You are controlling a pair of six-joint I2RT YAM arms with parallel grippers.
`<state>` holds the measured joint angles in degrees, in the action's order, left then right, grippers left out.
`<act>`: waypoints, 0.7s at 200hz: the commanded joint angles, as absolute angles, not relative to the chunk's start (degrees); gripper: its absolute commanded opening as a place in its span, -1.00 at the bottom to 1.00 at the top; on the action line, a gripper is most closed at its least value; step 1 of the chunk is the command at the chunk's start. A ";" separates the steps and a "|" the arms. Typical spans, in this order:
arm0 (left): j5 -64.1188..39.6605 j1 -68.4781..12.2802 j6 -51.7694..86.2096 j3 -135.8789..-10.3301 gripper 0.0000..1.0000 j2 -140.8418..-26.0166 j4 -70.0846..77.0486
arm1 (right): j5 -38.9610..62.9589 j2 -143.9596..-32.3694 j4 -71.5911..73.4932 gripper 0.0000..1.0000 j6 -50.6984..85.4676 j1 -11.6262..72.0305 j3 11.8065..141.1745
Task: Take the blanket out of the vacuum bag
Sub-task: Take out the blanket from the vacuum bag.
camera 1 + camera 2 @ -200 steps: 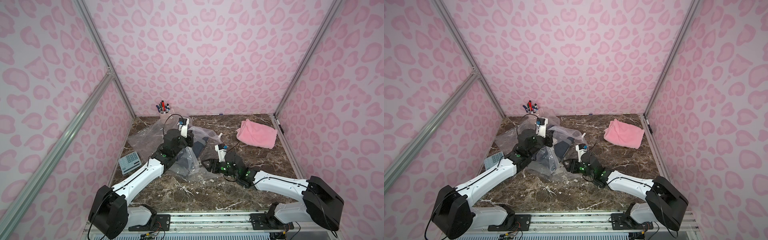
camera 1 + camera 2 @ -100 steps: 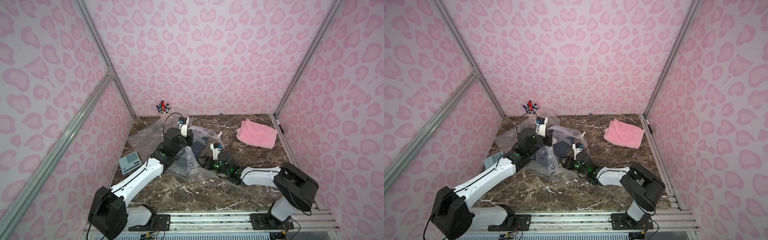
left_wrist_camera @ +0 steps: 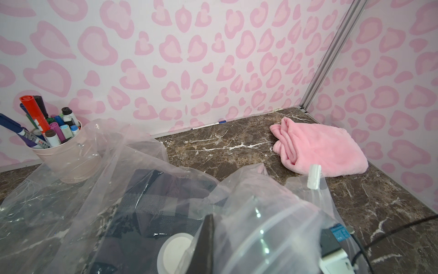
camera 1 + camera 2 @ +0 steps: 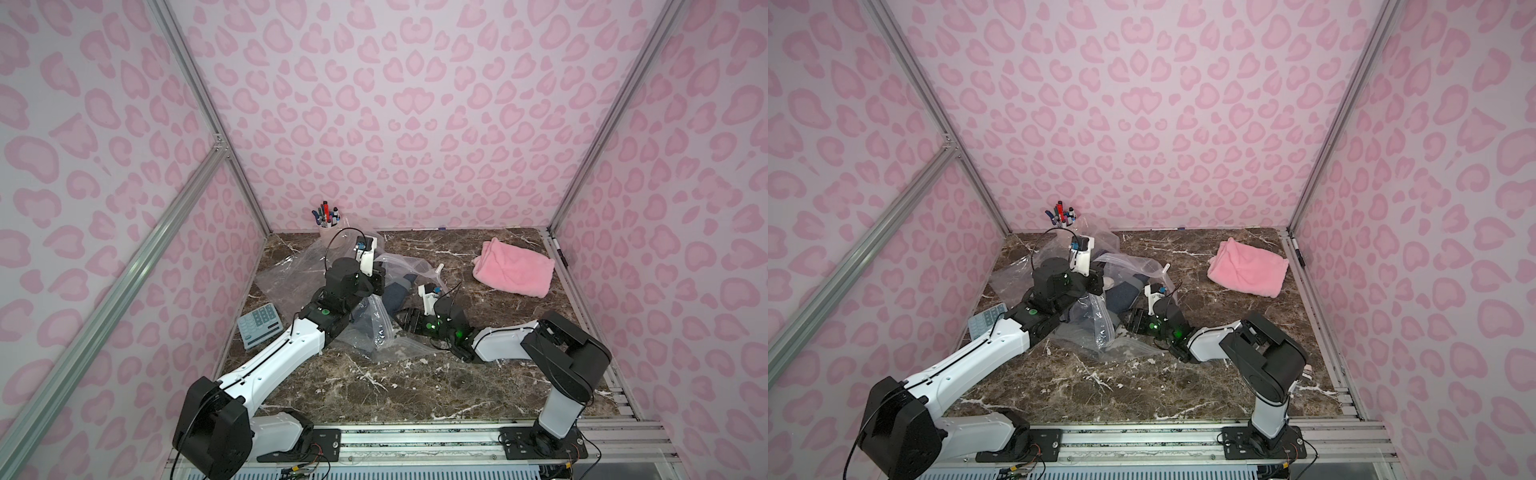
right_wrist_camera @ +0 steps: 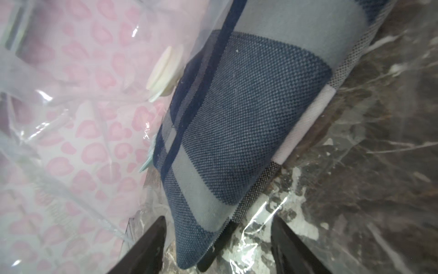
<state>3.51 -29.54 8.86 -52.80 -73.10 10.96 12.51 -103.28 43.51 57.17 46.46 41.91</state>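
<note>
The vacuum bag (image 4: 291, 274) (image 4: 1017, 278) is clear crinkly plastic spread over the table's left-middle. A folded blue and grey checked blanket (image 4: 395, 293) (image 4: 1121, 295) (image 5: 237, 118) lies in it, dim through the plastic in the left wrist view (image 3: 151, 197). My left gripper (image 4: 377, 283) (image 4: 1097, 282) (image 3: 207, 246) is shut on a raised fold of the bag beside the white valve disc (image 3: 175, 251) (image 5: 166, 73). My right gripper (image 4: 405, 320) (image 4: 1133, 322) (image 5: 220, 246) is open and a little above the table, with the blanket's near corner between its fingers.
A pink fleece cloth (image 4: 515, 270) (image 3: 320, 151) lies at the back right. A cup of markers (image 4: 328, 226) (image 3: 61, 151) stands at the back wall against the bag. A calculator (image 4: 259, 324) lies by the left wall. The bag's white slider clip (image 3: 314, 176) sticks up.
My right gripper has moved down and left toward the bag and the blanket's corner, and that arm's elbow has folded in. The left arm has held still.
</note>
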 commanded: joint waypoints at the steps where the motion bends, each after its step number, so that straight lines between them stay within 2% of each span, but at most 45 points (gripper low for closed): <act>1: 2.91 -29.55 9.05 -52.91 -0.92 -73.12 11.43 | 14.71 -105.02 45.56 0.41 57.99 45.59 42.53; 66: 3.35 -29.51 8.79 -52.47 -0.92 -73.12 11.12 | 18.34 -109.11 49.64 0.42 57.57 43.71 45.74; 140: 3.42 -29.47 8.57 -52.51 -0.92 -73.52 11.07 | 19.89 -112.77 45.04 0.42 56.16 44.03 52.95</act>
